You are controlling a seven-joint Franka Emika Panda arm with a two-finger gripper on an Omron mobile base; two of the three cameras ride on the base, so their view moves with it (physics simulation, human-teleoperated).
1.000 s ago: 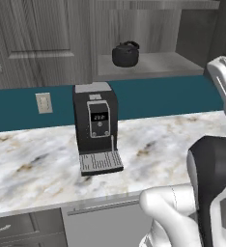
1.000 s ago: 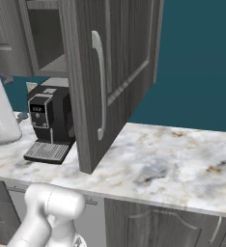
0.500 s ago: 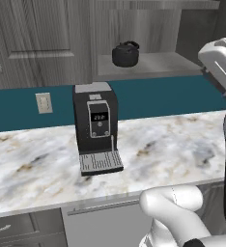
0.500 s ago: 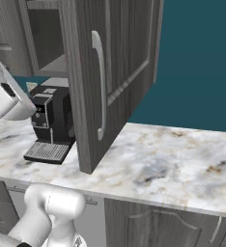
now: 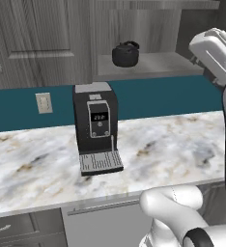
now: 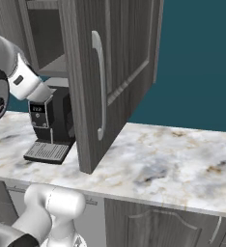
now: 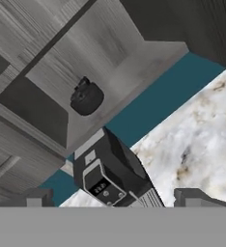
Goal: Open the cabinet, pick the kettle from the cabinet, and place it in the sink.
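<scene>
You see the cabinet [image 6: 112, 62] with its door swung open toward you; in the right base view the door with its long silver handle [image 6: 100, 91] hangs at a slant above the bench [image 6: 173, 166]. The kettle [image 5: 125, 53] sits on the lower shelf [image 5: 153, 65] inside the cabinet, alone, at about 1 o'clock above the coffee machine [image 5: 96, 128]. The coffee machine stands on the marble bench against the teal wall [image 5: 158, 99], with a wall outlet [image 5: 44, 102] at its 9 o'clock.

In the hand view the kettle [image 7: 86, 97] lies at about 11 o'clock from the picture's middle, well apart from the hand [image 7: 115, 198]. Its two fingertips [image 7: 192, 197] stand far apart at the bottom, so the hand is wide and holds nothing. In the left base view the arm's white wrist [image 5: 214, 50] is raised at 3 o'clock from the kettle, near the shelf's right end.
</scene>
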